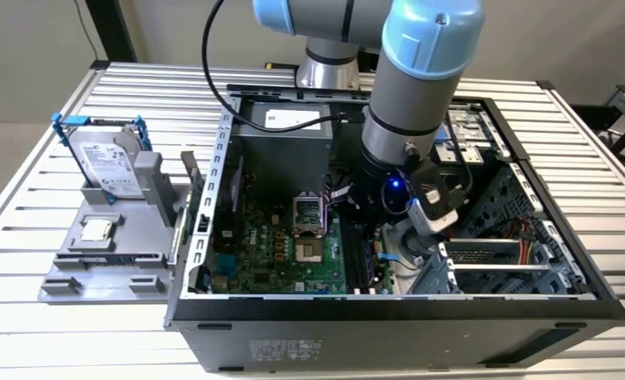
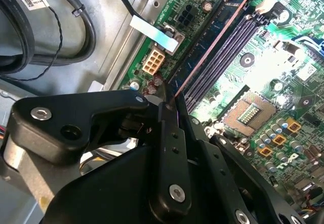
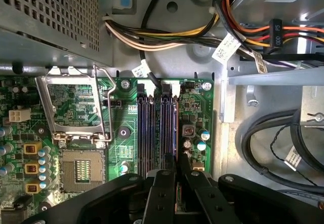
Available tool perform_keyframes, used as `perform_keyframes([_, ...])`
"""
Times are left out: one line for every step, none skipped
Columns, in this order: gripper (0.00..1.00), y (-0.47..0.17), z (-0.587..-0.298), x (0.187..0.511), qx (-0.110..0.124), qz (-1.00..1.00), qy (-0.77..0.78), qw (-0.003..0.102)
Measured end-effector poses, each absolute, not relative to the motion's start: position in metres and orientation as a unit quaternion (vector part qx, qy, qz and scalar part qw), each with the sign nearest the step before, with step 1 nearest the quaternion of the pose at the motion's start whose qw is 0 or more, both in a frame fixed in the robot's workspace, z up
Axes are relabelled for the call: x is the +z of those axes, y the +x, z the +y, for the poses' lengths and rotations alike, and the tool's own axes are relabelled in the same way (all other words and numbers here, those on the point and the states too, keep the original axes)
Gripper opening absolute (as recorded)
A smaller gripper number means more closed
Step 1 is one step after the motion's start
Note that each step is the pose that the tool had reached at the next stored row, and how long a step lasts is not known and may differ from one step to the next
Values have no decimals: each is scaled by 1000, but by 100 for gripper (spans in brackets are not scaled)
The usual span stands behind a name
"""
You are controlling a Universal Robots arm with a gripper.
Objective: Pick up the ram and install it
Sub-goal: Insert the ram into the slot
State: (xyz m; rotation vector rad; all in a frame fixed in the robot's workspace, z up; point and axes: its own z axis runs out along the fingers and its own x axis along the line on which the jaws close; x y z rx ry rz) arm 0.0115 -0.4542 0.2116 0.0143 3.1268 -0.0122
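Pinching the thin flat ram stick [image 2: 212,44] edge-on, the black metal gripper [image 2: 169,105] has jaws pressed onto it. Stick stands in long dark motherboard slots [image 3: 158,133], beside square CPU socket [image 3: 81,171] w/ steel frame.

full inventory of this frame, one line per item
ram: 1, dark with a reddish edge, standing in a slot, end effector closed on its near end
slots: several, black, beside the CPU socket
CPU socket: 1, silver, on the green motherboard
PC case: 1, black, open, on the table
hard drive: 1, silver in blue frame, upright in a grey holder at the exterior view's left
table: 1, slatted metal
arm: 1, grey and blue, reaching into the case
end effector: 1, black
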Motion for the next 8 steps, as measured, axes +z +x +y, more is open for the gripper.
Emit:
perform_keyframes([0,12,-454,211,-4,1000,5,7])
perform_keyframes([0,12,-454,211,-4,1000,5,7])
perform_keyframes([0,12,-454,211,-4,1000,5,7])
perform_keyframes([0,12,-454,211,-4,1000,5,7])
perform_keyframes([100,12,-454,211,-4,1000,5,7])
perform_keyframes([100,12,-454,211,-4,1000,5,7])
perform_keyframes([100,12,-454,211,-4,1000,5,7])
perform_keyframes([100,12,-454,211,-4,1000,5,7])
